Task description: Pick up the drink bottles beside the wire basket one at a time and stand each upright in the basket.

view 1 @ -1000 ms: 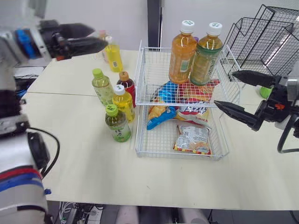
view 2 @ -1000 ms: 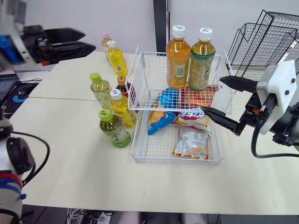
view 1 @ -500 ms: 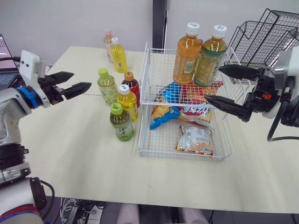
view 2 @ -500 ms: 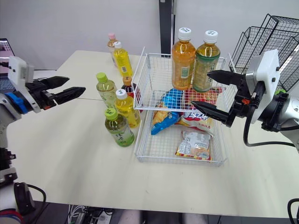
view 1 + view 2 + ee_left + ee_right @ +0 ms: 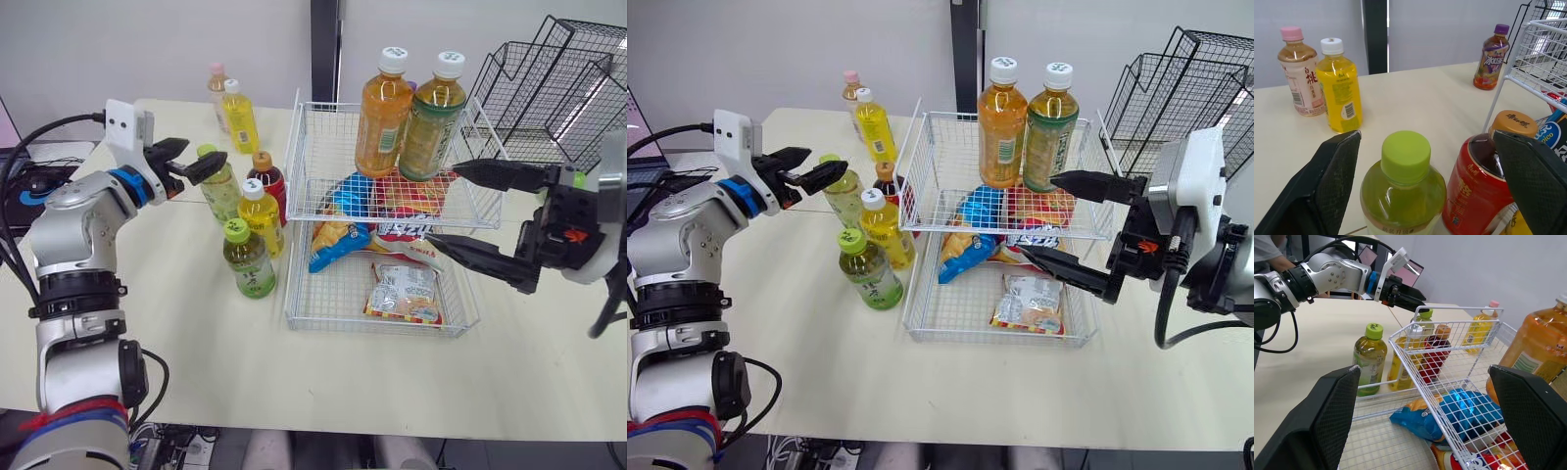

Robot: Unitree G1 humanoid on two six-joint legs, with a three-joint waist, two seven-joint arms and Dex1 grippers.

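Your left claw point(image 5: 207, 152) has swung in from the left and now is open, still short of the green-capped bottle point(image 5: 1403, 191). The bottle stands on the desk point(image 5: 196, 343) just beside the wire basket point(image 5: 377, 327). Moving up to it looks like the next step. Your right claw point(image 5: 441, 204) hangs open by the basket's right side.

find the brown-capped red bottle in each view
Left eye: red bottle, left of centre, beside the wire basket.
Right eye: red bottle, same spot.
Left wrist: red bottle beside the green-capped bottle.
Right wrist: red bottle behind basket wires.
Landmark: the wire basket.
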